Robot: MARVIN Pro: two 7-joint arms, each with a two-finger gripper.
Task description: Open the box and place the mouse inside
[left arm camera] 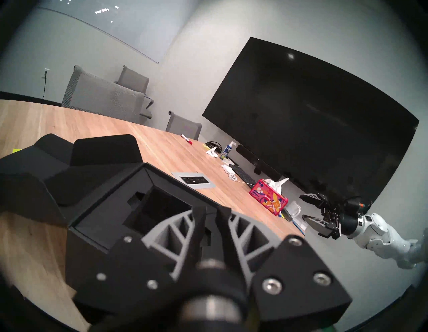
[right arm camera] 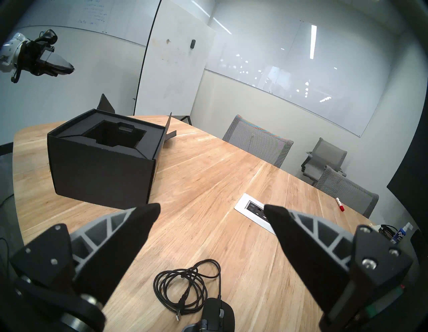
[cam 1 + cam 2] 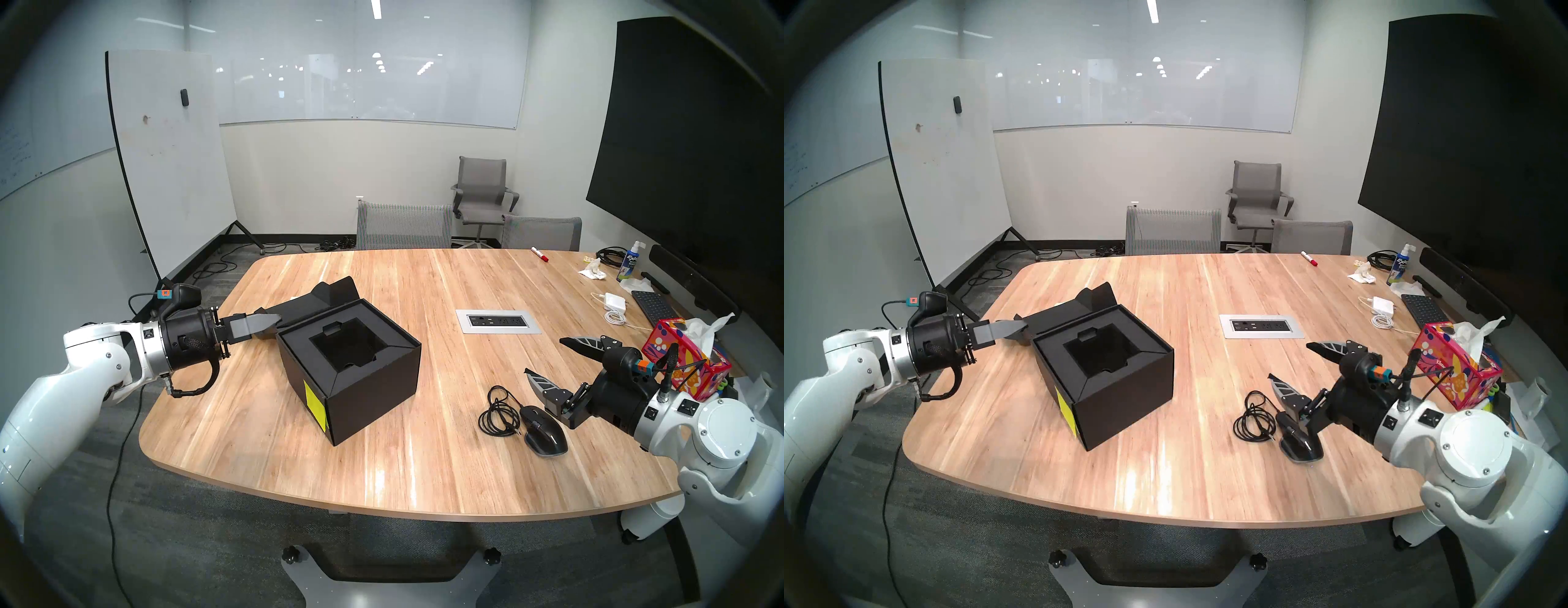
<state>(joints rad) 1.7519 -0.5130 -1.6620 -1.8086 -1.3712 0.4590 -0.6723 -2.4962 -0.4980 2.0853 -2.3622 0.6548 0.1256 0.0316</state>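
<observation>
box [image 3: 365,378] open; mouse [image 3: 545,429] on table [image 3: 424,467], apart.

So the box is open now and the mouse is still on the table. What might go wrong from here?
1. The mouse trails a loosely coiled cable; when lifted, it may dangle and snag on the box rim.
2. The recess in the black insert looks snug, so the mouse may land crooked.
3. The open right claw has yet to come down to the mouse and might nudge it away.
</observation>
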